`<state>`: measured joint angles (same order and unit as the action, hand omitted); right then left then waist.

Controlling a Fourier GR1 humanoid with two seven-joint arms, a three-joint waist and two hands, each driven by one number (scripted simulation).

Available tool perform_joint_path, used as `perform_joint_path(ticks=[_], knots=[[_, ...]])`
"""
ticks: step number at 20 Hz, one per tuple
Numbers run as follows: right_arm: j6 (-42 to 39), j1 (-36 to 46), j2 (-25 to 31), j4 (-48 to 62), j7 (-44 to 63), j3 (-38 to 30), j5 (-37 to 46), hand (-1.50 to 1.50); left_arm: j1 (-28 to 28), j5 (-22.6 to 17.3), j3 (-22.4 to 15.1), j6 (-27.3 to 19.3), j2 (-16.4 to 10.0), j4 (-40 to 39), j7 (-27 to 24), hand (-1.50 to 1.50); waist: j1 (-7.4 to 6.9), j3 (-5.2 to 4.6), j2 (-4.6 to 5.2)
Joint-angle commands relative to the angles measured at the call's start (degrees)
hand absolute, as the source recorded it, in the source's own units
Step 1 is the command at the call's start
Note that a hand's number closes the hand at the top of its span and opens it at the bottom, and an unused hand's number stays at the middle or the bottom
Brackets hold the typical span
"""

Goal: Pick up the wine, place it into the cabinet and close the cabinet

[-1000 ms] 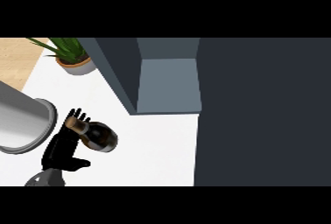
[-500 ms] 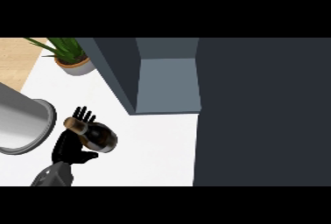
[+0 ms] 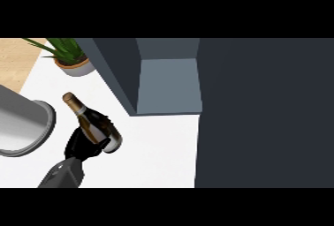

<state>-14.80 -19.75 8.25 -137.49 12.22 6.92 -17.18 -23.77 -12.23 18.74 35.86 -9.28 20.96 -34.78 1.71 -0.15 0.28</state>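
Presently held: the wine bottle (image 3: pixel 98 126), tilted, its gold-capped neck pointed toward the upper left; it is seen at the lower left of the frame, over the white counter (image 3: pixel 157 150).
Left hand (image 3: pixel 81 148): its fingers are curled round the bottle's lower body, and the grey forearm is seen at the lower left edge.
Cabinet (image 3: pixel 166 84): an open grey compartment is shown at upper centre, apart from the bottle.
Left edge: a grey cylinder (image 3: pixel 20 128) is seen near the bottle.
Upper left: a potted plant (image 3: pixel 68 55).
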Motion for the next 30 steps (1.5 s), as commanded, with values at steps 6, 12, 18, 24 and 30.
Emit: perform_joint_path(ticks=[6, 12, 18, 24, 30], knots=[[-0.3, -2.0, 0.5, -4.3, 1.5, -1.3, -3.1, -1.50, 2.0, 6.7, -6.0, -0.3, 2.0, 5.1, -12.9, 1.50, -0.47, 0.04, -0.20], [1.7, -2.1, 0.4, -8.3, 4.5, 0.4, -1.9, -1.50, 3.8, 8.6, -6.1, -12.8, 1.5, 8.0, -16.9, 1.50, -1.05, 0.10, -0.38], [0.0, -6.5, -0.1, -7.7, 0.2, 1.9, -0.8, -1.50, 11.4, 12.3, -9.1, -29.1, 5.4, 18.3, -15.7, 1.50, -1.51, 0.26, -0.79], [1.6, -4.9, -0.5, -8.4, 2.1, 2.4, 0.6, -1.50, 13.5, 15.7, -13.3, -36.0, 6.7, 29.5, -4.6, 1.50, -1.75, 0.21, -0.62], [-1.4, -6.8, -0.4, -6.0, -0.7, 0.6, -1.7, -1.50, 10.4, 15.9, -15.0, -38.5, 7.8, 36.7, 5.9, 1.50, -1.38, 0.18, -0.43]])
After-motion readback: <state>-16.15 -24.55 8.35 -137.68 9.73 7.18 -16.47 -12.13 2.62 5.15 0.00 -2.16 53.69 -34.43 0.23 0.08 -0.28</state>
